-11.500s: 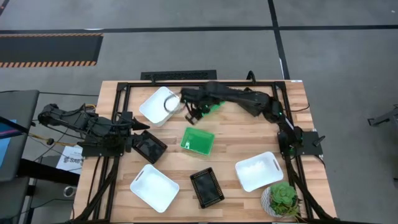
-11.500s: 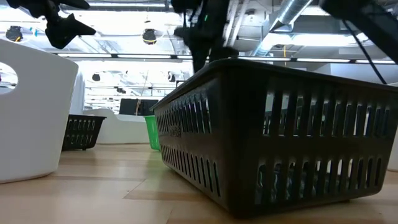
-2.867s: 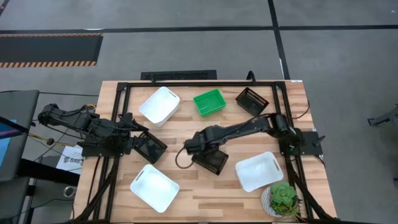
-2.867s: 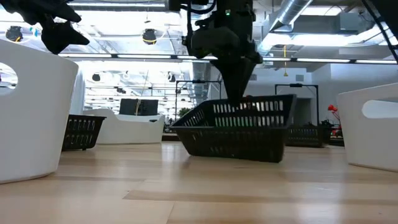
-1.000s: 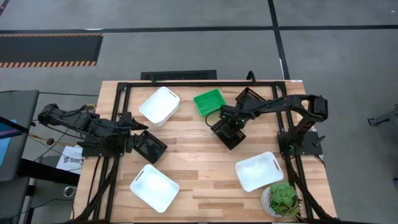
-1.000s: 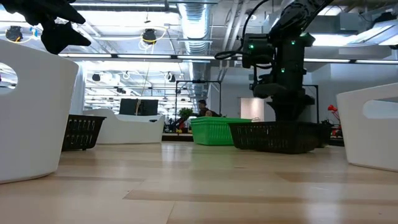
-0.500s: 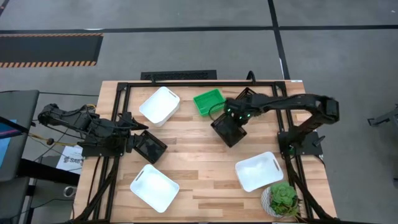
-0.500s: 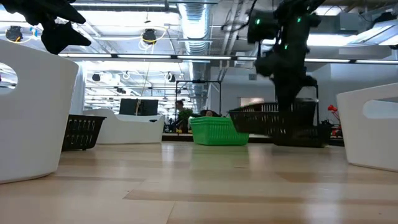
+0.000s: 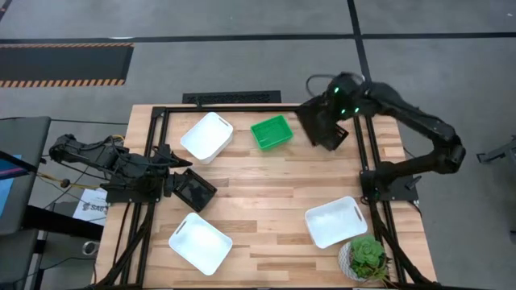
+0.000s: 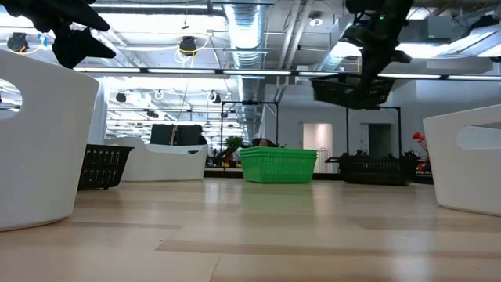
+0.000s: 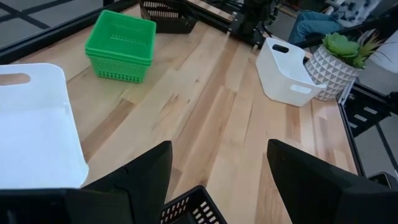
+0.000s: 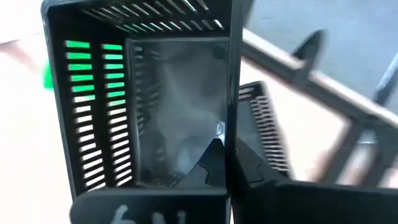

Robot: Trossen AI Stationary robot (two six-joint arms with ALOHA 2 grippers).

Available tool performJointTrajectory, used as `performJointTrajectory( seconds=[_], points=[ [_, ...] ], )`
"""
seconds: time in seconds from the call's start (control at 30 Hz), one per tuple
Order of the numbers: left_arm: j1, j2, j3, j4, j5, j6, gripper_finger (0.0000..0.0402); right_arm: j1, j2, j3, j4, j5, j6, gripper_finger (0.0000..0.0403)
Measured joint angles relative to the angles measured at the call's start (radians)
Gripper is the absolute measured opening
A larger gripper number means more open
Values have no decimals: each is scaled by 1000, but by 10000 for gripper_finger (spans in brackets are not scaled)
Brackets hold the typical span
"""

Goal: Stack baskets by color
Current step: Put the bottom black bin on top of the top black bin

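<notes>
My right gripper (image 12: 227,152) is shut on a black slotted basket (image 9: 321,125), held high over the table's far right corner. A second black basket (image 10: 376,168) stands on the table under it. A green basket (image 9: 272,131) rests on its base just left of them. Three white baskets stand at the far left (image 9: 207,136), near left (image 9: 199,242) and near right (image 9: 335,221). My left gripper (image 11: 217,186) waits open at the left edge, over the rim of a third black basket (image 9: 193,189). My right gripper pinches one side wall of the black basket at its rim (image 12: 229,134), with one finger inside the basket and one outside. The fingers slant down from above. The basket hangs tilted below them, clear of the table and of the black basket underneath.
A potted plant (image 9: 367,258) stands at the near right corner. A black frame (image 9: 242,107) runs along the far edge and down both sides of the table. Bare wood lies across the middle (image 9: 266,201).
My right gripper has lifted the black basket off the table's middle and carried it up and toward the far right corner. The basket now hangs tilted above the other black basket. The left arm has kept still.
</notes>
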Motion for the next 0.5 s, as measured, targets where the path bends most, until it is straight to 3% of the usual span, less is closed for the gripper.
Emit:
performJointTrajectory(
  seconds=[0.3, 0.5],
  points=[
    [0, 0, 0, 0, -7, 0, 254, -244, 6, 32, -85, 21, -239, 4],
    [0, 0, 0, 0, -35, -1, 254, -302, 27, 26, -60, -17, -337, 4]
  ],
)
